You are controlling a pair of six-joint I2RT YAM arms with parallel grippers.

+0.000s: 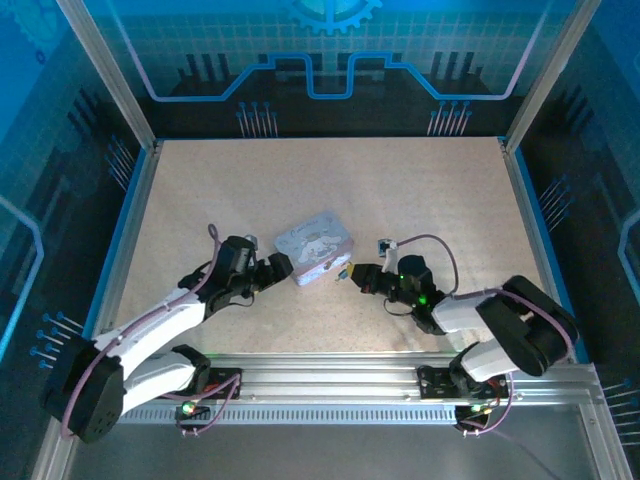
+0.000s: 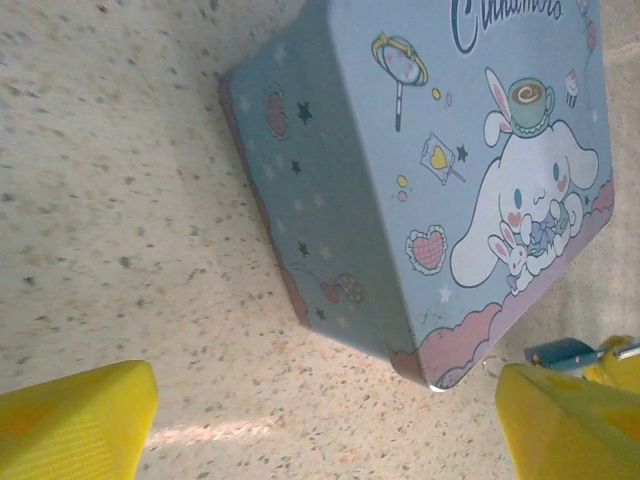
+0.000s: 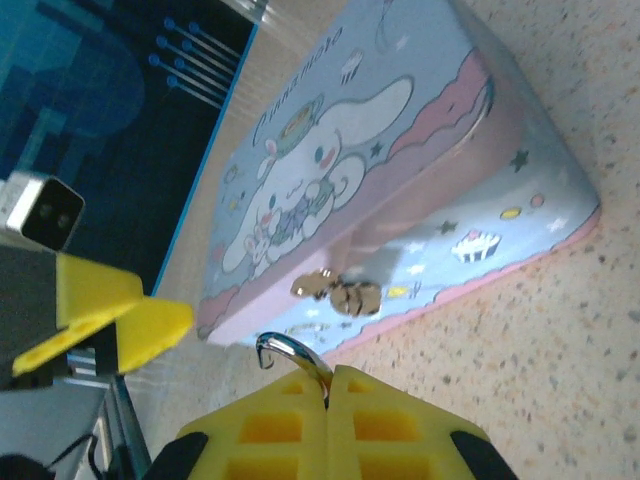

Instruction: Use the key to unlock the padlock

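- The right gripper (image 3: 328, 378) is fully closed. Its yellow fingers (image 3: 400, 430) press together and pinch a thin curved bit of metal, the shackle of the padlock (image 3: 290, 350).
- From the left wrist, the padlock (image 2: 560, 351) shows as a small metal block at the tips of the right gripper, just beside the near corner of the tin (image 2: 420, 180).
- In the top view the right gripper (image 1: 350, 272) points at the tin's right end; whether it touches cannot be told.
- The left gripper (image 2: 320, 415) stands wide open with its two yellow fingers (image 2: 80, 420) far apart, and it holds nothing.
- The tin lies just ahead of those fingers, apart from them.
- From above, the left gripper (image 1: 278, 268) sits at the tin's left end, opposite the right one.
- Where the key lies cannot be told.
- Counted: two arms, two grippers, one padlock, and one tin (image 1: 315, 247).
- The tin (image 3: 380, 150) is pale lavender-blue with a cartoon print and a pink lower rim. It has one small brass latch (image 3: 338, 294) on its long side, and its lid is closed.
- The desk (image 1: 400, 190) is pale and speckled, edged in blue.
- An aluminium rail (image 1: 330, 375) runs along the desk's near side, under the arm bases.
- Blue panels (image 1: 330, 50) with circuit-like lines wall the space, held by metal posts (image 1: 105, 70).
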